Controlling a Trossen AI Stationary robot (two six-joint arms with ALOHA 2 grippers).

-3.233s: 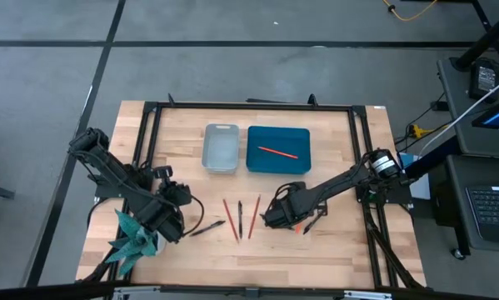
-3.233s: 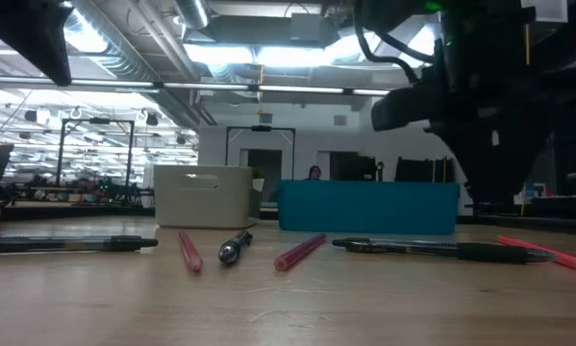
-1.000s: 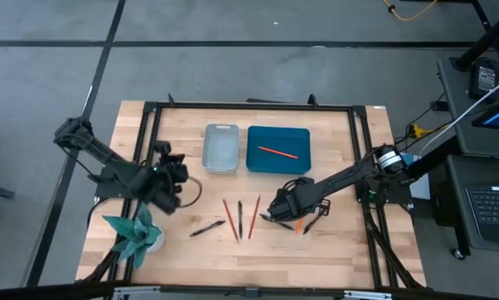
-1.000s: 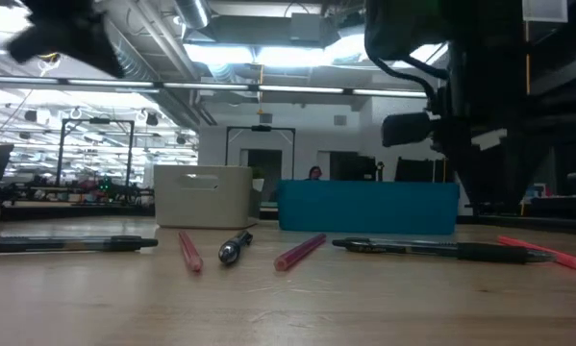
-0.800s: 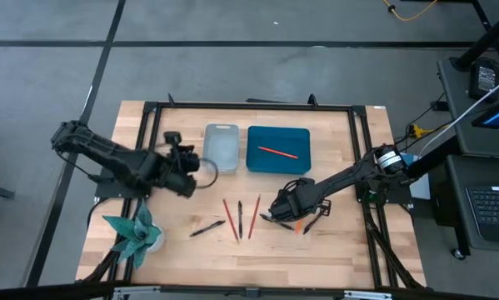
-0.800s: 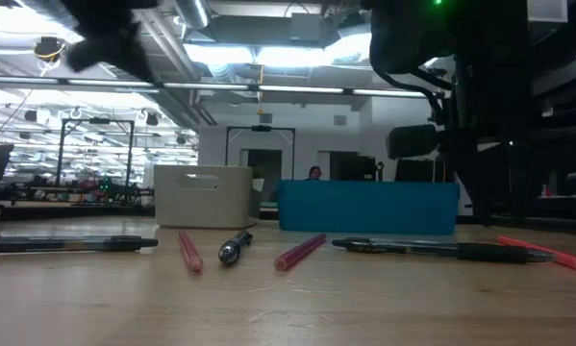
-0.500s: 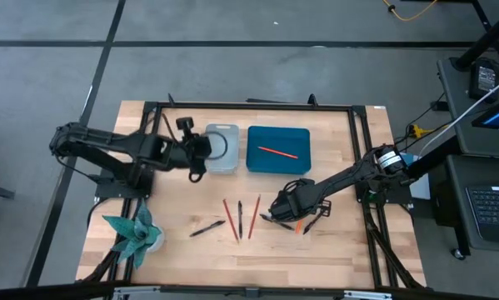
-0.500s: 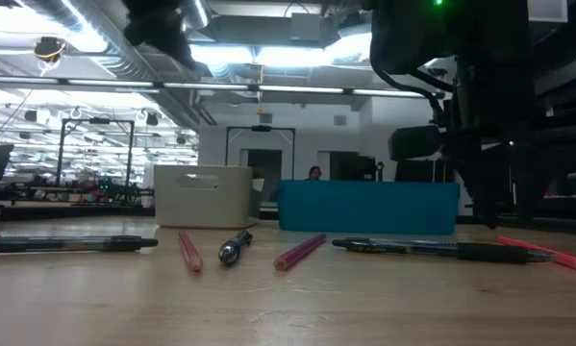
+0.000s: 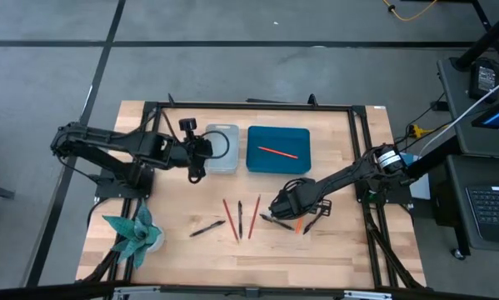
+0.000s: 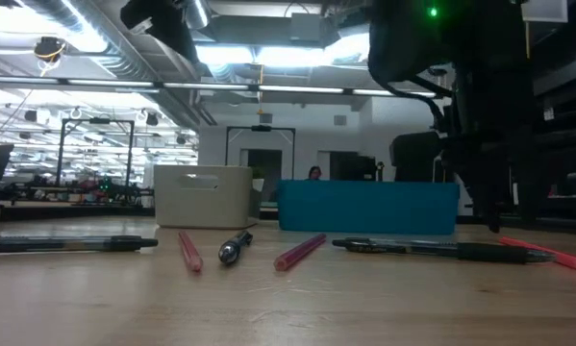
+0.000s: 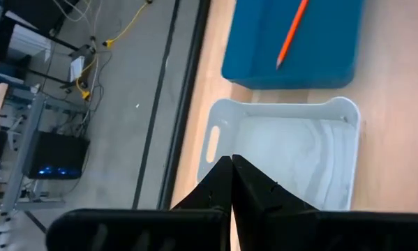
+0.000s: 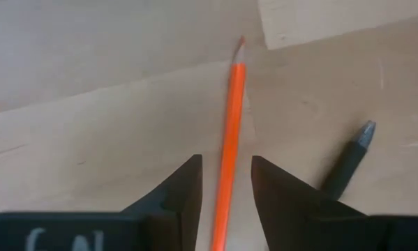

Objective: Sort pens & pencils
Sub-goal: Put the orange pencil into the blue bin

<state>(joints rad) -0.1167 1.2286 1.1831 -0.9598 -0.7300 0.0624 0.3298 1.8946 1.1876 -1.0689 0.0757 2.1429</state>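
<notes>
A white bin [image 9: 224, 165] and a blue bin [image 9: 295, 137] stand side by side at the table's far middle. An orange pencil [image 9: 276, 152] lies in the blue bin. Two red pencils [image 9: 227, 218] and two black pens [image 9: 240, 217] lie loose near the table's middle. My left gripper [image 9: 201, 158] hovers shut and empty over the white bin [image 11: 292, 153]. My right gripper [image 9: 276, 212] is low over the table and open. Its fingers stand on either side of an orange pencil [image 12: 231, 132] that lies flat on the wood, along the fingers.
A black pen [image 12: 348, 164] lies just beside the orange pencil, with more pens [image 10: 432, 249] around my right gripper. A leafy green plant in a white pot sits at the near left corner. A black frame [image 9: 249, 106] runs along the table's edges.
My left arm has swung from the table's left side toward the far edge and to the right, staying high, and has stopped over the white bin. My right gripper has sunk a little toward the table over the orange pencil.
</notes>
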